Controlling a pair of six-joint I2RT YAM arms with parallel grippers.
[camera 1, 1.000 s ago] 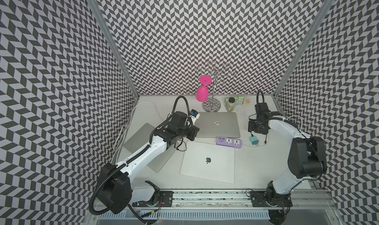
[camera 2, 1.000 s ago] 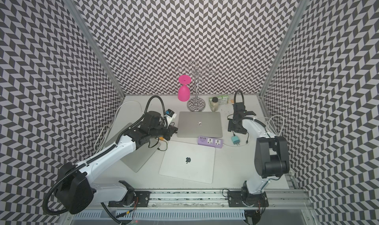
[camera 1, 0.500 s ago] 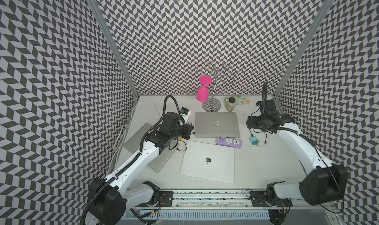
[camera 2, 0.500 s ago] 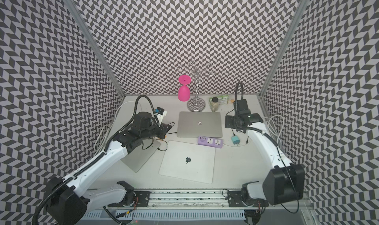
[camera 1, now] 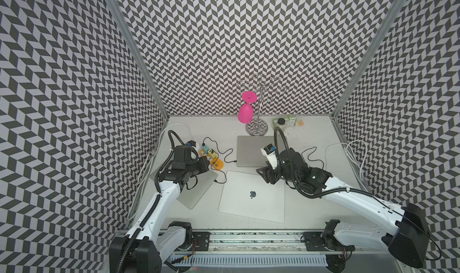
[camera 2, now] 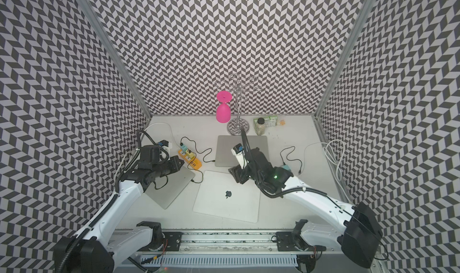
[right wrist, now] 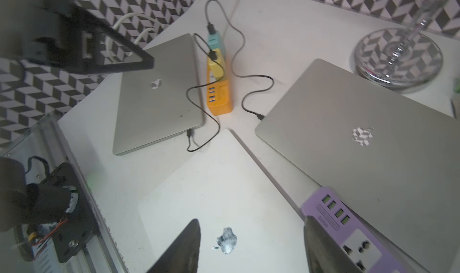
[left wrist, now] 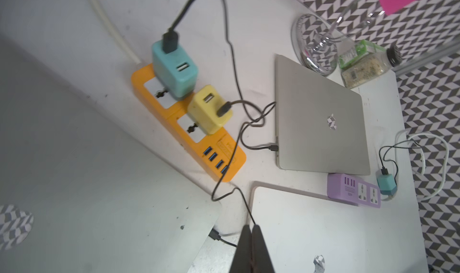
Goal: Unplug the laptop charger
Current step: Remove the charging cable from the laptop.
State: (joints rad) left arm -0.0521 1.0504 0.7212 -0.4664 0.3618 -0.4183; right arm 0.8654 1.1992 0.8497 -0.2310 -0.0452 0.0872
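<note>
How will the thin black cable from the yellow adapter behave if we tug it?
Probably floppy: the cable lies in loose loops, so slack comes first. It crosses a second black cable, so it may snag. The yellow adapter stands proud of the orange strip, so it might rock.

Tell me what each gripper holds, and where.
Right gripper: open, empty. Left gripper: shut, empty, in the air over the left grey laptop.

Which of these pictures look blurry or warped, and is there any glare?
Both top views: sharp, evenly lit, walls splaying as through a wide lens. Left wrist: strip crisp, left gripper a dark blur. Right wrist: right gripper blurred, stand base mirroring the wall pattern.
</note>
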